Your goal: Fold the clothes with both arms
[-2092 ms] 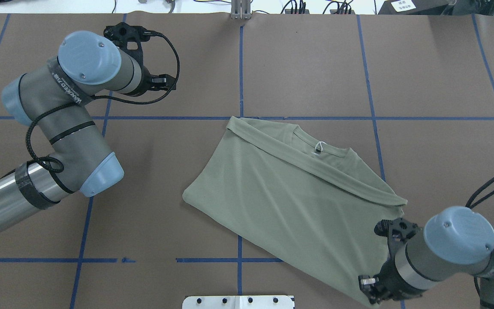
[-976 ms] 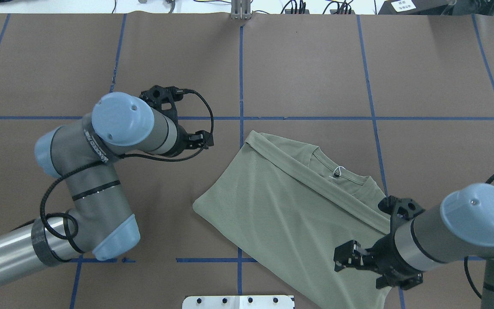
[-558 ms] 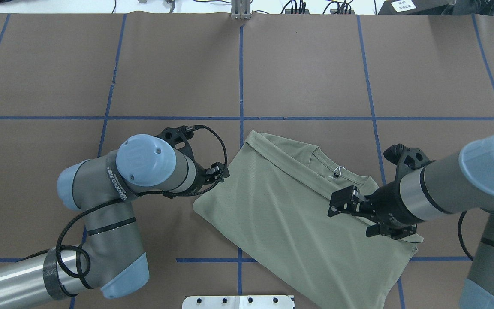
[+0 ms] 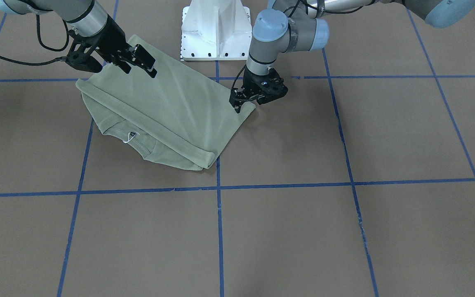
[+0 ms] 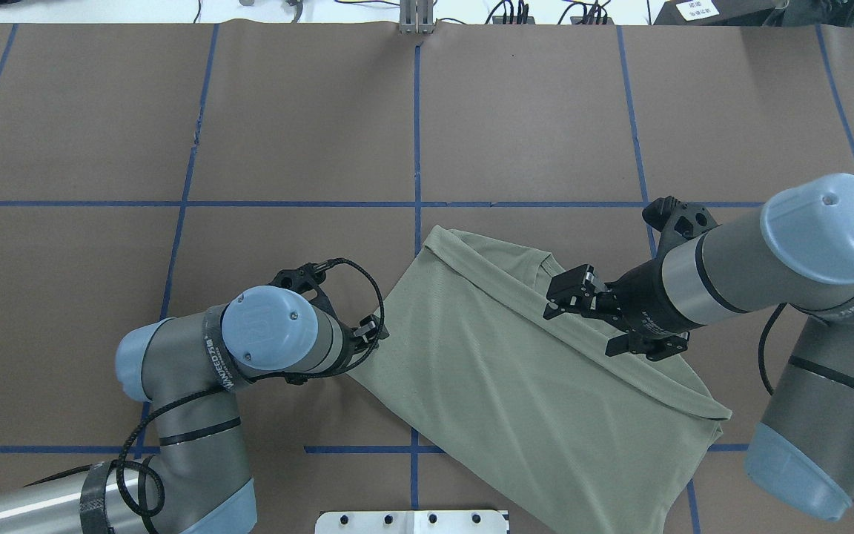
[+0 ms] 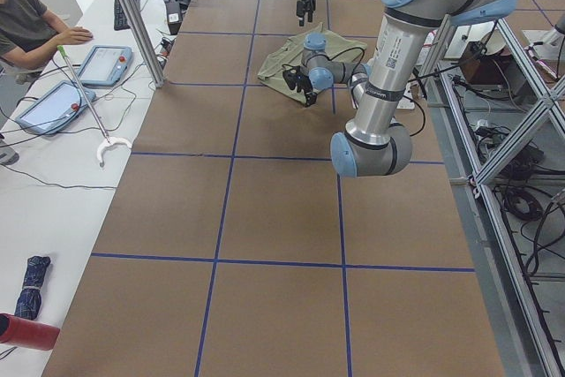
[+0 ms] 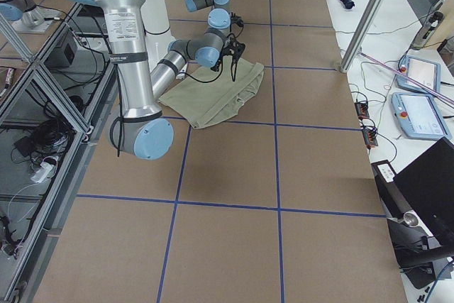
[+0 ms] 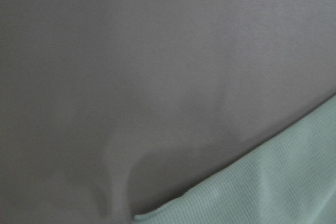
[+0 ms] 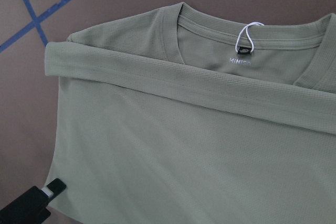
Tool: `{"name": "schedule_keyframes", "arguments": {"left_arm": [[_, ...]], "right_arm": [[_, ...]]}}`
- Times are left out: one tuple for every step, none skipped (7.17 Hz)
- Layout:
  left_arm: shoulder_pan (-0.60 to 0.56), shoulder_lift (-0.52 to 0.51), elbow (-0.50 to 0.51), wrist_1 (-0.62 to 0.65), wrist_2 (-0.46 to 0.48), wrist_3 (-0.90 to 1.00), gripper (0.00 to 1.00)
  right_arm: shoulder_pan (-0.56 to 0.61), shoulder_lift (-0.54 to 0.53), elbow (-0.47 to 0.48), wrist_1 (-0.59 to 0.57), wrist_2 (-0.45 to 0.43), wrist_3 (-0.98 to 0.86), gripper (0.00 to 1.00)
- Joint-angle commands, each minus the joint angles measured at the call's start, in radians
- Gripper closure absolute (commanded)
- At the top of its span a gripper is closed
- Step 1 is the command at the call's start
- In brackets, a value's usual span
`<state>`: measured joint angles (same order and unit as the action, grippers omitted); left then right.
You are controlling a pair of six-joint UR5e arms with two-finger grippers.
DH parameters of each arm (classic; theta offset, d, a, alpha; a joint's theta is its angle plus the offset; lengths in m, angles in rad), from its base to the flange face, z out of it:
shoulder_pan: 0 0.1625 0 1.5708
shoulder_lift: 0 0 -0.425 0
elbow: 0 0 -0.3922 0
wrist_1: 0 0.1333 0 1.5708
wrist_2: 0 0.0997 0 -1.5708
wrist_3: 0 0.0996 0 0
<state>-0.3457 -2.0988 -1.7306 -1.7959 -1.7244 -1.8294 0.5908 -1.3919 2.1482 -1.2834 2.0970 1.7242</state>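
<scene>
Overhead exterior: right end effector point(image 5: 588, 320) has its fingers apart and hovers over the shirt point(image 5: 516, 386), just beside the collar. Shirt lies folded on the brown surface point(image 5: 545, 111), directly under that end effector, with a folded-over edge laid across below the neckline. White tag loop point(image 9: 248, 34) sits ahead of it in the wrist view. Left end effector point(image 5: 372, 331) is right at the shirt's corner; its fingers are apart.
</scene>
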Motion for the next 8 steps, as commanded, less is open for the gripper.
{"name": "schedule_keyframes", "arguments": {"left_arm": [[0.001,0.000,-0.013,0.016,0.002,-0.010,0.85],[0.002,-0.003,-0.015,0.020,0.000,-0.008,1.00],[0.002,-0.007,-0.020,0.020,-0.006,-0.004,1.00],[0.001,-0.010,-0.024,0.021,-0.007,-0.001,1.00],[0.001,-0.009,-0.023,0.021,-0.007,0.007,1.00],[-0.025,-0.010,-0.012,0.023,-0.003,0.009,1.00],[-0.086,-0.013,0.002,0.020,-0.001,0.050,1.00],[-0.138,-0.018,0.053,0.007,0.000,0.115,1.00]], "right_arm": [[0.001,0.001,-0.001,-0.002,0.000,0.000,0.00],[0.004,0.001,-0.001,-0.002,0.000,0.000,0.00],[0.004,0.001,-0.001,-0.002,0.000,0.000,0.00],[0.004,0.001,-0.001,-0.002,0.000,0.000,0.00],[0.006,0.001,-0.001,-0.001,0.000,0.000,0.00],[0.018,0.002,-0.001,-0.001,0.000,0.000,0.00],[0.027,0.002,-0.001,-0.001,0.000,-0.002,0.00],[0.030,0.002,-0.001,-0.001,-0.009,-0.009,0.00]]}}
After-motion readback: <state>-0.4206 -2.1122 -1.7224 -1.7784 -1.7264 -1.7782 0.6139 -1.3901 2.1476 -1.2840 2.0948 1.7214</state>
